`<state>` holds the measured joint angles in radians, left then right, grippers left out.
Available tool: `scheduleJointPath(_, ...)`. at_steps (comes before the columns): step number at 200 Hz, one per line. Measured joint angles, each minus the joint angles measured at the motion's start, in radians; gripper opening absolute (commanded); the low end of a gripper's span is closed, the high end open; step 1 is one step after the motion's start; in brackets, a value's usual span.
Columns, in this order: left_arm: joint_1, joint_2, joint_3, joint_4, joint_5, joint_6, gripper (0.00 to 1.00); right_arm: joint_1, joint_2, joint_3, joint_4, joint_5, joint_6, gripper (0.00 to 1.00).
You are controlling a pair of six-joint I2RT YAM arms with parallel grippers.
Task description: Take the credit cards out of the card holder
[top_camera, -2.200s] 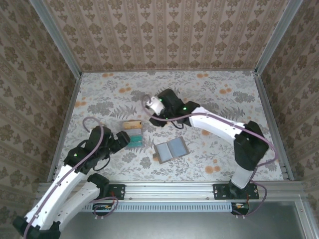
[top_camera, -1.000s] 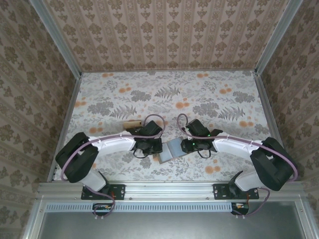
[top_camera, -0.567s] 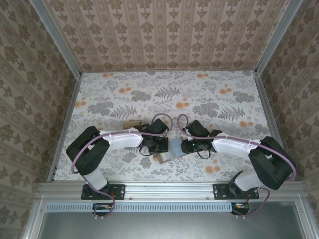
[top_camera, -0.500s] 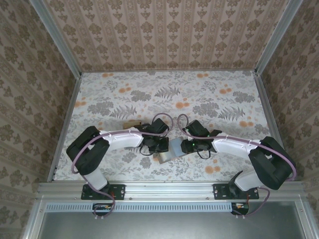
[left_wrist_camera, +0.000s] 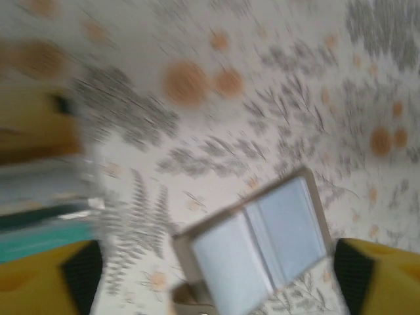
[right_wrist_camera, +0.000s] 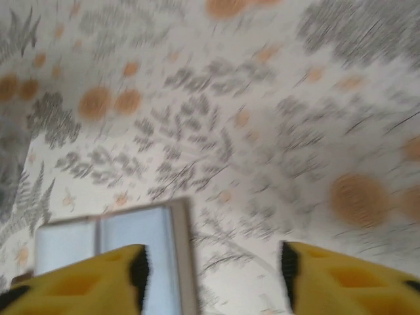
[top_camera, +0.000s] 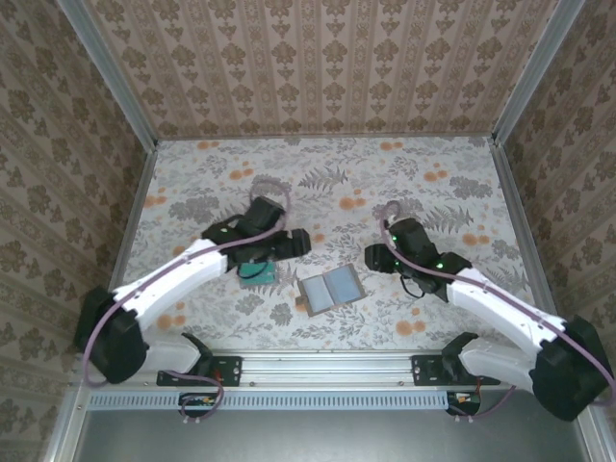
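The card holder lies open and flat on the flowered table, its blue-grey lining facing up. A small tan corner sticks out at its near-left corner; I cannot tell if it is a credit card. My left gripper hovers behind and left of the holder, open and empty. My right gripper hovers just right of it, also open and empty. In the blurred left wrist view the card holder lies between and beyond the yellow fingers. In the right wrist view the card holder sits at the lower left.
A clear tray with teal contents lies left of the holder, partly under my left arm; the tray also shows blurred in the left wrist view. Metal rails and patterned walls border the table.
Both grippers have lifted off the card holder and drawn away from it, the left toward the back left, the right toward the right. The holder lies open as before.
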<state>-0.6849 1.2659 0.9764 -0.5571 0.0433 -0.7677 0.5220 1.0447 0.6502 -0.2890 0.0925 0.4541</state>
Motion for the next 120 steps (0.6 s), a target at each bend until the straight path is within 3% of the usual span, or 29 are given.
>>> scheduleJointPath(24, 0.151, -0.108, 0.0, -0.071, -0.068, 0.048, 1.0, -0.036, -0.107, 0.0, -0.006, 0.109, -0.016, 0.93)
scheduleJointPath(47, 0.317, -0.179, -0.007, -0.117, -0.13, 0.104, 1.0, -0.063, -0.19, -0.013, 0.008, 0.225, -0.04, 0.99)
scheduleJointPath(75, 0.484, -0.253, -0.095, -0.093, -0.222, 0.174, 1.0, -0.103, -0.223, -0.056, 0.068, 0.341, -0.094, 1.0)
scheduleJointPath(120, 0.615, -0.294, -0.296, 0.102, -0.384, 0.317, 1.0, -0.182, -0.127, -0.115, 0.23, 0.446, -0.233, 1.0)
